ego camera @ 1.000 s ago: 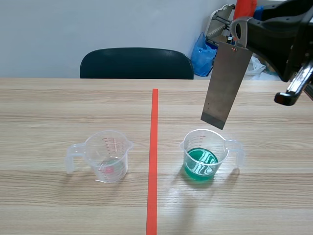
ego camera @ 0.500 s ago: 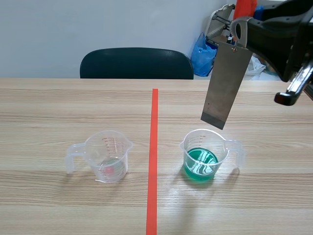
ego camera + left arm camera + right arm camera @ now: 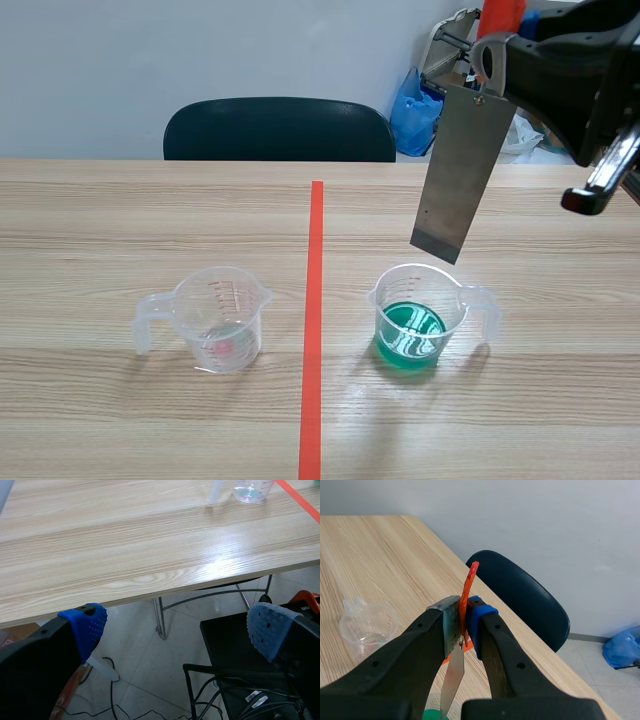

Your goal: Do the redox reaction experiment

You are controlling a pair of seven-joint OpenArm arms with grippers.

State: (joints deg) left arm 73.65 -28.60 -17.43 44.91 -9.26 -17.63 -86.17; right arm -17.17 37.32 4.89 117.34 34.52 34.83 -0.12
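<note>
Pinching the red-orange piece at the top of the metal strip [image 3: 462, 170], the right hand [image 3: 462, 615] is clenched flat on both faces, raised at the far right of the tabletop [image 3: 100, 220]. The strip hangs down from it, a little tilted, its lower edge in the air just above the rim of the measuring cup [image 3: 418, 318] holding green liquid [image 3: 410, 338]; it is not touching cup or liquid.

The strip looks like thin sheet metal: light, stiff, and likely to swing about so small a pinch. The red-orange piece seems the right place to hold it, since that leaves the whole lower length free to go into the liquid and keeps the pads dry.

The cup looks like thin clear plastic, light with so little in it, so a knock on the rim from the strip's edge could likely shove or tip it. Its handle points to the robot's right.

Across the orange-red line stands a second clear cup [image 3: 220, 318], which looks nearly empty.

The left hand [image 3: 175, 625] is released, with nothing between its pads, and hangs off the near edge of the tabletop above the floor.
</note>
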